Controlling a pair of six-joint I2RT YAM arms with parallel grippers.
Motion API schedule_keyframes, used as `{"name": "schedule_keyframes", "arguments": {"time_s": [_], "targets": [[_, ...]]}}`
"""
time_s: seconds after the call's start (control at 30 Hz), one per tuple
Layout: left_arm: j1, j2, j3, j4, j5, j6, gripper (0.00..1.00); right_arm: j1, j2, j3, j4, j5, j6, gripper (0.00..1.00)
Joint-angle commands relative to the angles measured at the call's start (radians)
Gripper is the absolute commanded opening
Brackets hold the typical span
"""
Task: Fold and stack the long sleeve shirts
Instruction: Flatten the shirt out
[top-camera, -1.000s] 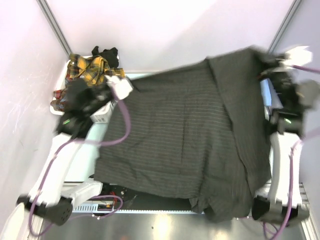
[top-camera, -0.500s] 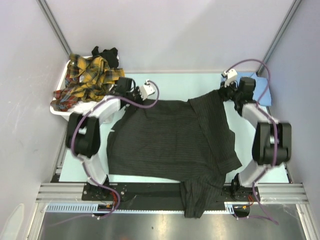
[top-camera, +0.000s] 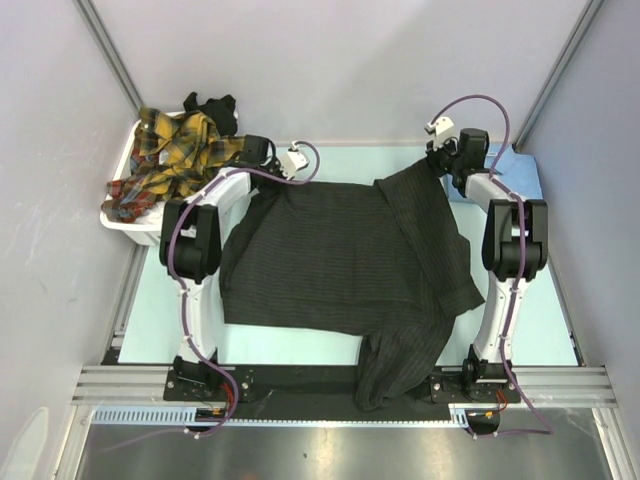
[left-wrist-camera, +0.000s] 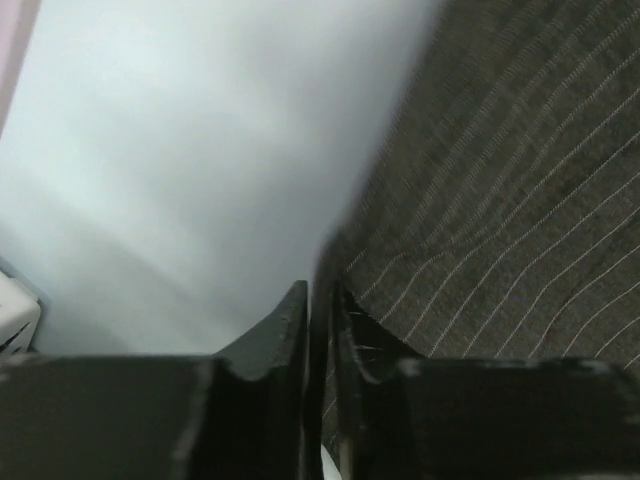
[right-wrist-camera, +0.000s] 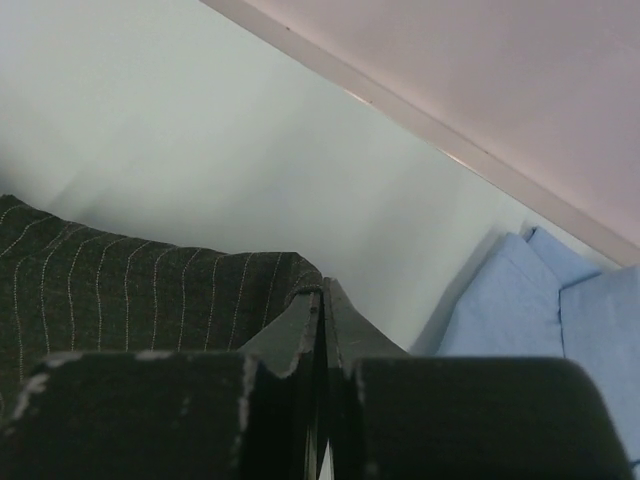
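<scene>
The charcoal pinstriped shirt (top-camera: 340, 255) lies spread flat over the middle of the table, one sleeve hanging over the near edge. My left gripper (top-camera: 268, 182) is shut on its far left corner; the left wrist view shows the cloth (left-wrist-camera: 500, 190) pinched between the jaws (left-wrist-camera: 322, 300). My right gripper (top-camera: 432, 165) is shut on the far right corner; the right wrist view shows the cloth's edge (right-wrist-camera: 150, 290) held at the fingertips (right-wrist-camera: 322, 290). A light blue shirt (top-camera: 520, 170) lies folded at the far right, also in the right wrist view (right-wrist-camera: 550, 320). Yellow-red plaid shirts (top-camera: 175, 150) fill the basket.
The white laundry basket (top-camera: 130, 225) stands at the far left corner, with a black garment (top-camera: 212, 106) at its back. Metal frame posts rise at both far corners. The rail (top-camera: 340, 385) runs along the near edge.
Both arms have swung the pinstriped shirt down from the air and stretched out to the far side; the shirt now lies flat on the table with its far edge pulled straight.
</scene>
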Motion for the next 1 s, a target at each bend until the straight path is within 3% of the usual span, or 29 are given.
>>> {"name": "schedule_keyframes", "arguments": {"time_s": [0.0,0.03,0.1,0.2,0.37,0.4,0.47,0.5,0.53,0.77,0.97], "targets": [[0.004,0.024,0.054,-0.052,-0.037,-0.031,0.27,0.006,0.065,0.118,0.018,0.068,-0.068,0.15],[0.004,0.029,0.061,-0.062,-0.046,-0.029,0.34,0.006,0.076,0.138,-0.002,0.076,-0.073,0.21],[0.007,0.046,0.084,-0.073,-0.056,-0.018,0.37,0.006,0.089,0.204,-0.103,0.098,-0.080,0.37],[0.024,0.061,0.116,-0.101,-0.036,-0.017,0.42,0.006,0.050,0.241,-0.281,0.114,-0.108,0.52],[0.038,0.061,0.124,-0.118,-0.002,0.000,0.46,-0.030,-0.057,0.216,-0.552,0.076,-0.152,0.65],[0.038,0.064,0.128,-0.118,0.003,0.002,0.47,-0.046,-0.086,0.213,-0.591,0.069,-0.160,0.74],[0.038,0.073,0.136,-0.119,0.006,0.002,0.48,-0.060,-0.108,0.213,-0.692,0.084,-0.177,0.78],[0.038,0.084,0.150,-0.121,0.004,0.002,0.48,-0.070,-0.115,0.213,-0.727,0.085,-0.188,0.91],[0.038,0.089,0.156,-0.127,0.006,0.006,0.49,-0.086,-0.123,0.224,-0.763,0.096,-0.194,0.93],[0.050,0.106,0.205,-0.150,-0.002,0.049,0.47,-0.185,-0.181,0.210,-1.097,-0.037,-0.151,0.83],[0.050,0.070,0.245,-0.180,-0.055,0.196,0.26,-0.262,-0.215,0.118,-1.262,-0.131,-0.082,0.69]]}}
